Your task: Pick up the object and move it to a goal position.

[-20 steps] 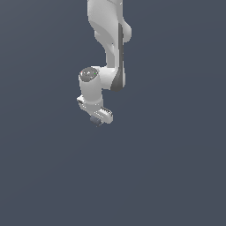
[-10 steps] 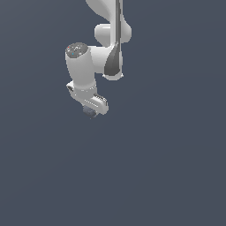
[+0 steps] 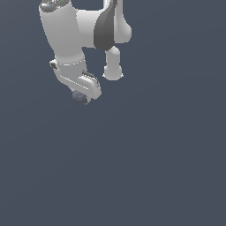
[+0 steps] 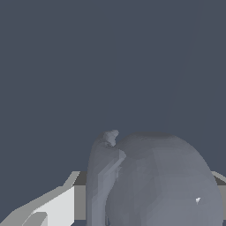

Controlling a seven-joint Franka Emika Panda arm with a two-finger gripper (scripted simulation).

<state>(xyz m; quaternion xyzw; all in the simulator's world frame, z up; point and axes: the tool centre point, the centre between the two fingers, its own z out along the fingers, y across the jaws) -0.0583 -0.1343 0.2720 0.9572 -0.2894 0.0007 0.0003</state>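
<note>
A white Franka Panda arm (image 3: 66, 31) with a dark grey joint cover reached down from the top of the exterior view, toward that view's left, against a plain slate-grey background with no visible table edge or other items. At its lower end, the white gripper (image 3: 81, 98) pointed downward and was tilted. Just under it showed a small, dark slate-grey, roundish object (image 3: 80, 98), barely darker than the background and narrower than the gripper body. In the wrist view, that object (image 4: 163, 185) filled the near part of the frame as a large rounded grey lump with a small stub on top, sitting against a pale grey finger (image 4: 48, 209). The jaws appeared spread wide around the object, holding it clear of any surface. Judging from this, the pick-up part of the task looked done: the object was gripped and lifted. What remained was carrying it to the goal position, but no goal marker was visible in either view, so how far it was from there could not be told.
</note>
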